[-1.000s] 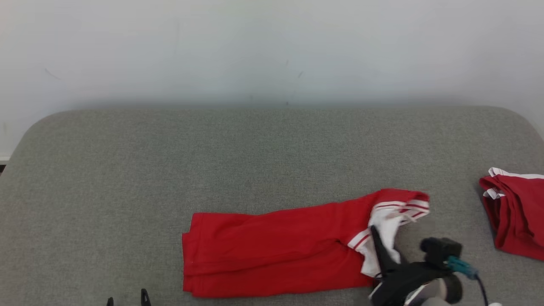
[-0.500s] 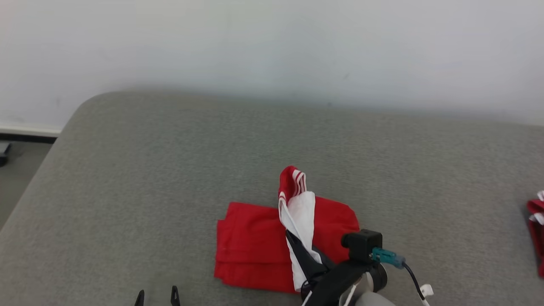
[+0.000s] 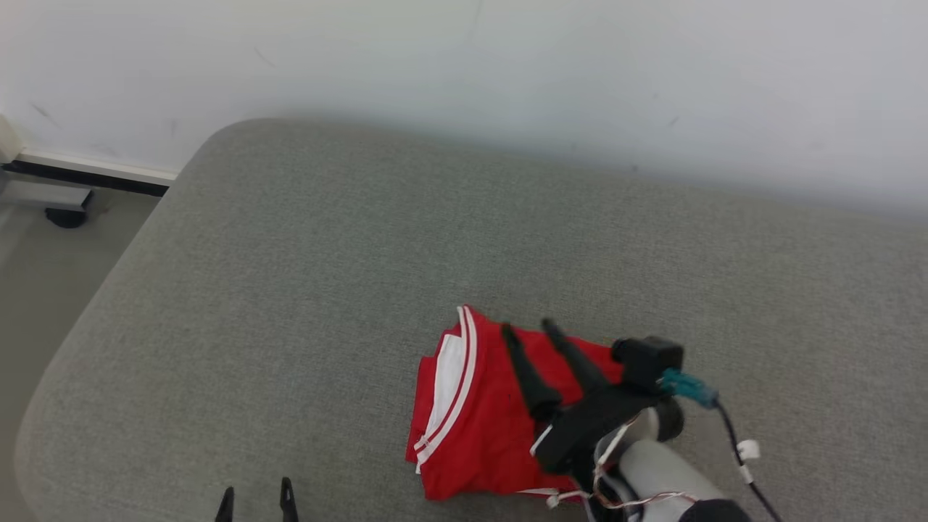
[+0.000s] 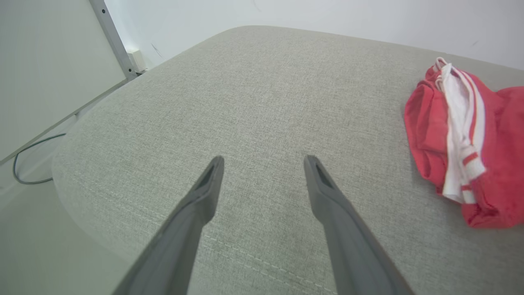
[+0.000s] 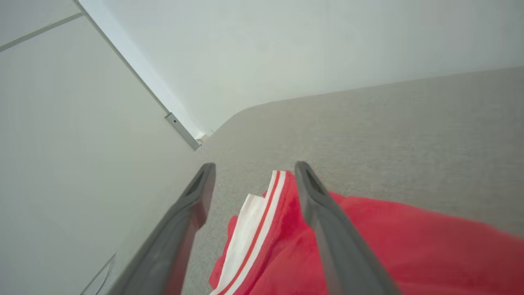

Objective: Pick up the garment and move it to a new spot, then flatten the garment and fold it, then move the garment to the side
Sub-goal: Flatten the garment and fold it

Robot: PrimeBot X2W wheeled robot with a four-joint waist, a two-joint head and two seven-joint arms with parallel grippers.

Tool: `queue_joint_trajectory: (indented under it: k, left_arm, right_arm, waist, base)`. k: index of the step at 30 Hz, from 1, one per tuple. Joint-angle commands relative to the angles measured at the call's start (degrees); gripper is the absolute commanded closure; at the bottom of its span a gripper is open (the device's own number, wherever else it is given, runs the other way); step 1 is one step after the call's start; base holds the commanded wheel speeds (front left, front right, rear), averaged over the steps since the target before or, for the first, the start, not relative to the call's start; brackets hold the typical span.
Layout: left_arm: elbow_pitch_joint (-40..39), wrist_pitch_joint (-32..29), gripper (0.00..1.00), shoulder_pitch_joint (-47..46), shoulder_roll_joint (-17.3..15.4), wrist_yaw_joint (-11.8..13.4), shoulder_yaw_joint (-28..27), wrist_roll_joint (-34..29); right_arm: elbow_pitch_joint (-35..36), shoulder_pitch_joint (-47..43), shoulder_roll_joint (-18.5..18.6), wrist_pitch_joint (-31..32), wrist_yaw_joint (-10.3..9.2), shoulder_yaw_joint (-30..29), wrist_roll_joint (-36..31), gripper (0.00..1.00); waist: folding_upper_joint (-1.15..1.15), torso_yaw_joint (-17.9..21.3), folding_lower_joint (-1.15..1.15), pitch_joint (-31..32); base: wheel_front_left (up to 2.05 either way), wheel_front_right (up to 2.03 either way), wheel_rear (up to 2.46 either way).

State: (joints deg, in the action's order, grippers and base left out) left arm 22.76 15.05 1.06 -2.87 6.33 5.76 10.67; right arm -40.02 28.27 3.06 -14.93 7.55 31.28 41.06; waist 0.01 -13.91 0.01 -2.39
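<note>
Far left in head view: floor [image 3: 36, 290], baseboard [image 3: 94, 170] and a dark caster [image 3: 67, 217] under something grey.

Left gripper [image 3: 256, 500]: only the tips poke up at the bottom edge, over the near-left part of the grey cushion [image 3: 290, 290]. Wrist cam shows the fingers spread wide with nothing between them, just bare fabric. It's well apart from the garment, which sits off to its right.

Garment [image 3: 471, 428]: red with a white striped trim, lying folded in a compact bundle on the cushion, near the front edge and a bit right of centre. The white band [image 3: 446, 391] runs along its left side (the near-left corner is slightly rumpled, not a crisp fold).

Right gripper [image 3: 528, 328]: it's over the garment's right half, fingers pointing away toward the wall [image 3: 464, 58]. The fingers are apart and hold nothing; the cloth lies below them. Can't tell whether the tips touch the fabric.

Right of that: wrist camera block [image 3: 647, 359], teal connector [image 3: 685, 388] and a black cable [image 3: 739, 464] trailing off the bottom.
</note>
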Motion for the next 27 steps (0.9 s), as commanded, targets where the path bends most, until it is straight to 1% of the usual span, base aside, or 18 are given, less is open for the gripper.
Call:
queue_joint_trajectory:
  k: [1, 2, 5, 7, 12, 14, 19, 27]
  left_arm:
    - [-0.41, 0.17, 0.0, -0.44, -0.04, 0.31, -0.34, 0.42]
    - [-0.52, 0.17, 0.0, -0.44, -0.02, 0.62, -0.68, 0.45]
    - [-1.28, 0.17, 0.0, -0.49, -0.05, 1.1, -1.9, 0.24]
    - [-1.76, 0.17, 0.0, -0.34, -0.02, 1.19, -2.47, 0.02]
    - [-2.9, 0.17, 0.0, 0.58, -0.03, 1.46, -4.09, -0.6]
    - [-3.3, 0.17, 0.0, 1.03, 0.0, 1.43, -4.65, -0.7]
    - [-3.59, 0.17, 0.0, 1.32, -0.01, 1.15, -5.97, -1.18]
    - [-4.24, 0.17, 0.0, 2.82, 0.0, 0.29, -7.34, -2.38]
  right_arm:
    - [0.79, -0.68, 0.61, -0.27, -0.16, -1.45, -1.94, 0.0]
    - [2.03, -1.65, 1.48, -0.25, -0.16, -3.64, -4.54, 0.0]
    - [5.23, -5.56, 2.47, -0.26, -0.16, -11.57, -12.08, 0.0]
    - [6.99, -8.15, 2.32, -0.26, -0.16, -16.55, -16.13, 0.0]
    - [9.58, -14.56, 1.94, -0.27, -0.16, -25.14, -23.92, 0.0]
    - [10.61, -16.38, 1.61, -0.28, -0.16, -27.4, -26.35, 0.0]
    - [13.57, -19.83, 0.65, -0.28, -0.16, -31.62, -30.09, 0.0]
    - [16.44, -24.21, -0.08, -0.28, -0.16, -32.03, -33.35, 0.0]
  waist:
    - [-0.01, 1.09, -0.01, 0.05]
    - [-0.01, 1.61, -0.01, 0.19]
    - [-0.01, 3.57, -0.01, 0.69]
    - [-0.01, 4.85, -0.01, 1.01]
    - [-0.01, 8.34, -0.01, 1.96]
    - [-0.01, 9.68, -0.01, 2.13]
    - [-0.01, 12.62, -0.01, 2.73]
    - [-0.01, 15.96, -0.01, 4.62]
  base:
    - [0.0, 0.0, 0.0]
    - [0.0, 0.0, 0.0]
    - [0.0, 0.0, 0.0]
    - [0.0, 0.0, 0.0]
    - [0.0, 0.0, 0.0]
    - [0.0, 0.0, 0.0]
    - [0.0, 0.0, 0.0]
    - [0.0, 0.0, 0.0]
